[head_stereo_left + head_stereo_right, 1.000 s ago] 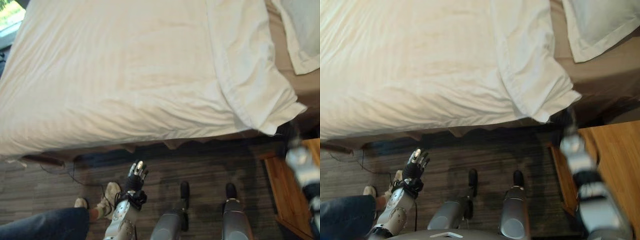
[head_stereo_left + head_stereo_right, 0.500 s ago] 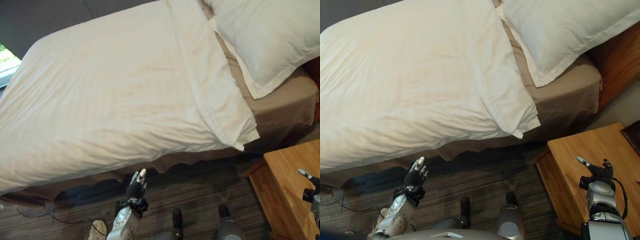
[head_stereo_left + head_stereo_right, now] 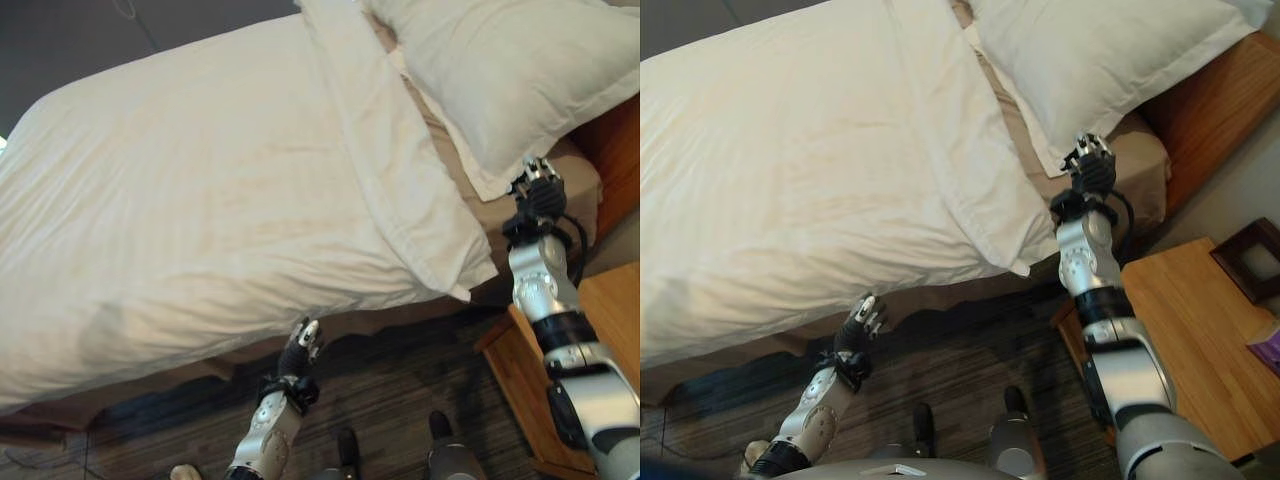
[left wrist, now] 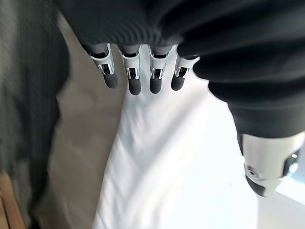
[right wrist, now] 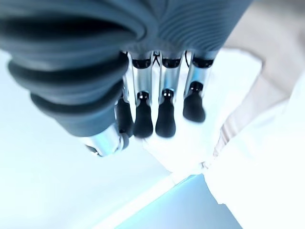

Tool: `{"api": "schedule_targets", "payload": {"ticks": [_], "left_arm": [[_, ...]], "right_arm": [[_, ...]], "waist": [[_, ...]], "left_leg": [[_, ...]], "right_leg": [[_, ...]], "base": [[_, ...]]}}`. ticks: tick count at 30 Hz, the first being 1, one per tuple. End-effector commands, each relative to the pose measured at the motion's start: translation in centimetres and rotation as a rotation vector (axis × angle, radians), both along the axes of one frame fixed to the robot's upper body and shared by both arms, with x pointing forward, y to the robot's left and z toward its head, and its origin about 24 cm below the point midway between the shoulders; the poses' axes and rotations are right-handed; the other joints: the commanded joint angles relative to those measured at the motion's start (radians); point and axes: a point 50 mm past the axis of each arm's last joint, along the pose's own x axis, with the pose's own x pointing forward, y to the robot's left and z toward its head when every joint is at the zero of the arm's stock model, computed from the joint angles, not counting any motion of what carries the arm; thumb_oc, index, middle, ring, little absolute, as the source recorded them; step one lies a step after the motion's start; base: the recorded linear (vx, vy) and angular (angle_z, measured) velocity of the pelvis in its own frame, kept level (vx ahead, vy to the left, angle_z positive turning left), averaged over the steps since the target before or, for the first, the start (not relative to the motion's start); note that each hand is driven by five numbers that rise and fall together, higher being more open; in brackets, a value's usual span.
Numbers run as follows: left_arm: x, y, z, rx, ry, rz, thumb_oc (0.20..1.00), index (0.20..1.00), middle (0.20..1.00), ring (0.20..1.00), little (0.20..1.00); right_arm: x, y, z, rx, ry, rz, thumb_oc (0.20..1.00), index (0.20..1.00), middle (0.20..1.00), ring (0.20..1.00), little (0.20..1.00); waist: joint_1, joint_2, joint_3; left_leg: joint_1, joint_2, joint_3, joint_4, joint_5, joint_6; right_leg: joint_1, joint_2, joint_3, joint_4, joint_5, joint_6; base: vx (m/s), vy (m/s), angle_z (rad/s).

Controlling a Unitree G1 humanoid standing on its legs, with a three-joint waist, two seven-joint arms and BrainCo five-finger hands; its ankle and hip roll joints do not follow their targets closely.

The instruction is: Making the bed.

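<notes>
Hands, left (image 3: 300, 352) with fingers straight, right with fingers closing, beside rumpled white duvet (image 3: 200, 200).

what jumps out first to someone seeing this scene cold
The big white duvet spread over most of the bed catches the eye first, its turned-back band ending in a corner that hangs off the near side. Next is the right robot hand, raised with fingers closing beside the corner of the white pillow at the head end, above the tan sheet. The left robot hand is low by the bed's near edge, fingers straight.
</notes>
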Motion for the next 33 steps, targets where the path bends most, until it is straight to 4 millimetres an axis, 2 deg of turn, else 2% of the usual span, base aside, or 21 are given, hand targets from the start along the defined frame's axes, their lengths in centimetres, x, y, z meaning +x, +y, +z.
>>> {"api": "schedule_targets", "payload": {"ticks": [1, 3, 5, 6, 8, 9, 12, 15, 19, 20, 22, 23, 24, 25, 27, 28, 29, 30, 31, 32, 33], "left_arm": [[1.1, 1.9, 1.0, 0.062, -0.062, 0.019, 1.0, 1.0, 1.0, 1.0, 1.0], [0.9, 2.1, 0.8, 0.068, -0.055, 0.018, 1.0, 1.0, 1.0, 1.0, 1.0], [1.0, 2.1, 0.9, 0.068, -0.056, 0.019, 1.0, 1.0, 1.0, 1.0, 1.0], [1.1, 2.1, 0.8, 0.074, -0.051, 0.016, 1.0, 1.0, 1.0, 1.0, 1.0], [1.2, 2.1, 0.8, 0.079, -0.05, 0.012, 1.0, 1.0, 1.0, 1.0, 1.0], [1.5, 2.0, 1.0, 0.085, -0.063, 0.003, 1.0, 1.0, 1.0, 1.0, 1.0], [1.6, 2.0, 1.1, 0.092, -0.068, -0.009, 1.0, 1.0, 1.0, 1.0, 1.0], [2.0, 1.6, 1.3, 0.104, -0.082, -0.041, 1.0, 1.0, 1.0, 1.0, 1.0], [2.2, 1.4, 1.4, 0.11, -0.092, -0.062, 1.0, 1.0, 1.0, 1.0, 1.0], [2.2, 1.2, 1.4, 0.114, -0.092, -0.075, 1.0, 1.0, 1.0, 1.0, 1.0], [2.1, 1.0, 1.3, 0.111, -0.089, -0.085, 1.0, 1.0, 1.0, 1.0, 1.0], [2.0, 0.6, 1.2, 0.109, -0.087, -0.105, 1.0, 1.0, 1.0, 1.0, 1.0], [2.0, 0.5, 1.2, 0.109, -0.087, -0.106, 1.0, 1.0, 1.0, 1.0, 1.0], [2.1, 0.2, 1.4, 0.106, -0.1, -0.119, 1.0, 1.0, 1.0, 1.0, 1.0], [2.0, -0.2, 1.4, 0.098, -0.103, -0.141, 1.0, 1.0, 1.0, 1.0, 1.0], [1.8, -0.7, 1.4, 0.08, -0.106, -0.15, 1.0, 1.0, 1.0, 1.0, 1.0], [1.8, -0.7, 1.4, 0.08, -0.106, -0.151, 1.0, 1.0, 1.0, 1.0, 1.0], [1.6, -1.3, 1.4, 0.06, -0.111, -0.163, 1.0, 1.0, 1.0, 1.0, 1.0], [1.5, -1.3, 1.3, 0.06, -0.108, -0.164, 1.0, 1.0, 1.0, 1.0, 1.0], [1.3, -1.5, 1.2, 0.055, -0.101, -0.169, 1.0, 1.0, 1.0, 1.0, 1.0], [1.3, -1.6, 1.1, 0.055, -0.097, -0.17, 1.0, 1.0, 1.0, 1.0, 1.0]], "right_arm": [[1.4, 0.1, 3.5, -0.024, -0.052, -0.003, 0.2, 0.2, 0.2, 0.2, 0.2], [2.4, 1.5, 4.5, -0.032, -0.032, 0.022, 0.2, 0.2, 0.2, 0.2, 0.2], [2.5, 1.5, 4.9, -0.032, -0.038, 0.022, 0.2, 0.2, 0.2, 0.2, 0.2], [3.0, 2.4, 4.9, 0.006, -0.018, 0.036, 0.2, 0.2, 0.2, 0.2, 0.2], [3.2, 2.9, 4.9, 0.022, -0.008, 0.046, 0.2, 0.2, 0.2, 0.2, 0.2], [3.6, 3.5, 5.5, 0.038, -0.006, 0.064, 0.2, 0.2, 0.2, 0.2, 0.2], [3.8, 4.0, 6.1, 0.041, -0.002, 0.075, 0.2, 0.2, 0.2, 0.2, 0.2], [4.3, 5.4, 7.5, 0.068, -0.008, 0.105, 0.2, 0.2, 0.2, 0.2, 0.2], [4.5, 5.5, 7.2, 0.094, 0.02, 0.101, 0.2, 0.2, 0.2, 0.2, 0.2], [4.6, 5.2, 6.7, 0.09, 0.05, 0.097, 0.2, 0.2, 0.2, 0.2, 0.2], [4.6, 5.0, 6.1, 0.089, 0.072, 0.091, 0.2, 0.2, 0.2, 0.2, 0.2], [4.6, 4.2, 4.6, 0.096, 0.131, 0.075, 0.2, 0.2, 0.2, 0.2, 0.2], [4.6, 4.2, 4.6, 0.096, 0.131, 0.075, 0.2, 0.2, 0.2, 0.2, 0.2], [4.4, 3.3, 3.0, 0.119, 0.177, 0.051, 0.2, 0.2, 0.2, 0.2, 0.2], [4.1, 1.8, 1.5, 0.133, 0.219, 0.026, 0.2, 0.2, 0.2, 0.2, 0.2], [3.3, 0.7, -1.8, 0.174, 0.302, 0.009, 0.2, 0.2, 0.2, 0.2, 0.2], [3.3, 0.7, -1.9, 0.175, 0.302, 0.009, 0.2, 0.2, 0.2, 0.2, 0.2], [1.8, 0.0, -6.5, 0.233, 0.413, -0.016, 0.2, 0.2, 0.2, 0.2, 0.2], [1.7, 0.0, -6.7, 0.234, 0.414, -0.016, 0.2, 0.2, 0.2, 0.2, 0.2], [0.2, -0.1, -10.2, 0.293, 0.493, -0.034, 0.2, 0.2, 0.2, 0.2, 0.2], [-1.0, -0.6, -12.4, 0.334, 0.541, -0.059, 0.2, 0.2, 0.2, 0.2, 0.2]], "waist": [[0.019, -0.056, 0.016], [0.038, -0.049, 0.018], [0.037, -0.047, 0.02], [0.048, -0.042, 0.023], [0.053, -0.038, 0.025], [0.062, -0.025, 0.032], [0.07, -0.014, 0.036], [0.099, 0.022, 0.044], [0.122, 0.049, 0.043], [0.135, 0.066, 0.042], [0.14, 0.074, 0.043], [0.146, 0.092, 0.047], [0.147, 0.093, 0.046], [0.148, 0.104, 0.052], [0.158, 0.118, 0.051], [0.16, 0.129, 0.057], [0.16, 0.129, 0.057], [0.153, 0.14, 0.067], [0.155, 0.14, 0.065], [0.143, 0.145, 0.075], [0.132, 0.145, 0.08]], "left_leg": [[0.06, -0.04, -0.02, 0.005, -0.042, -0.023], [0.058, -0.04, -0.028, 0.005, -0.038, -0.025], [0.057, -0.039, -0.03, 0.005, -0.037, -0.026], [0.055, -0.04, -0.037, 0.005, -0.035, -0.027], [0.053, -0.039, -0.041, 0.005, -0.033, -0.028], [0.047, -0.042, -0.048, 0.005, -0.029, -0.029], [0.038, -0.044, -0.052, 0.005, -0.025, -0.03], [0.012, -0.052, -0.062, 0.005, -0.012, -0.033], [-0.013, -0.058, -0.063, 0.005, -0.003, -0.036], [-0.023, -0.059, -0.061, 0.005, 0.002, -0.039], [-0.027, -0.059, -0.061, 0.005, 0.004, -0.04], [-0.032, -0.061, -0.061, 0.005, 0.006, -0.042], [-0.032, -0.061, -0.061, 0.005, 0.006, -0.042], [-0.034, -0.062, -0.062, 0.005, 0.008, -0.042], [-0.036, -0.061, -0.064, 0.005, 0.009, -0.043], [-0.038, -0.059, -0.064, 0.005, 0.009, -0.043], [-0.038, -0.059, -0.064, 0.005, 0.009, -0.043], [-0.038, -0.058, -0.062, 0.005, 0.008, -0.043], [-0.037, -0.057, -0.062, 0.005, 0.008, -0.043], [-0.034, -0.056, -0.056, 0.005, 0.005, -0.042], [-0.035, -0.055, -0.052, 0.005, 0.003, -0.043]], "right_leg": [[0.141, -0.04, -0.073, -0.287, 0.191, 0.029], [0.145, -0.038, -0.078, -0.288, 0.188, 0.025], [0.146, -0.038, -0.08, -0.288, 0.187, 0.024], [0.147, -0.038, -0.085, -0.288, 0.184, 0.022], [0.147, -0.038, -0.089, -0.288, 0.183, 0.021], [0.144, -0.039, -0.093, -0.288, 0.181, 0.019], [0.139, -0.04, -0.097, -0.289, 0.181, 0.019], [0.12, -0.047, -0.105, -0.292, 0.187, 0.021], [0.1, -0.052, -0.111, -0.294, 0.19, 0.023], [0.092, -0.053, -0.116, -0.296, 0.19, 0.024], [0.089, -0.054, -0.117, -0.296, 0.189, 0.024], [0.087, -0.056, -0.119, -0.297, 0.187, 0.024], [0.087, -0.056, -0.12, -0.297, 0.187, 0.024], [0.085, -0.057, -0.12, -0.297, 0.185, 0.024], [0.085, -0.058, -0.125, -0.298, 0.182, 0.024], [0.085, -0.056, -0.126, -0.298, 0.177, 0.024], [0.085, -0.056, -0.126, -0.298, 0.177, 0.024], [0.084, -0.054, -0.126, -0.298, 0.175, 0.024], [0.085, -0.054, -0.125, -0.298, 0.174, 0.024], [0.086, -0.049, -0.122, -0.298, 0.171, 0.023], [0.084, -0.047, -0.119, -0.298, 0.17, 0.023]], "base": [[0.0, 0.0, 0.0], [0.0, -0.027, 0.05], [0.01, -0.018, 0.1], [0.0, -0.027, 0.15], [-0.01, -0.019, 0.11], [-0.02, -0.013, 0.08], [-0.01, -0.012, 0.12], [-0.01, -0.02, 0.07], [0.0, -0.028, 0.03], [0.02, -0.035, 0.02], [0.02, -0.034, 0.01], [0.0, 0.0, 0.0], [0.02, -0.032, 0.02], [0.0, 0.0, 0.0], [0.02, -0.016, 0.0], [0.03, -0.031, 0.0], [0.04, -0.019, 0.08], [0.02, 0.0, 0.06], [0.04, 0.006, 0.02], [0.03, 0.014, -0.07], [0.04, 0.019, -0.05]]}}
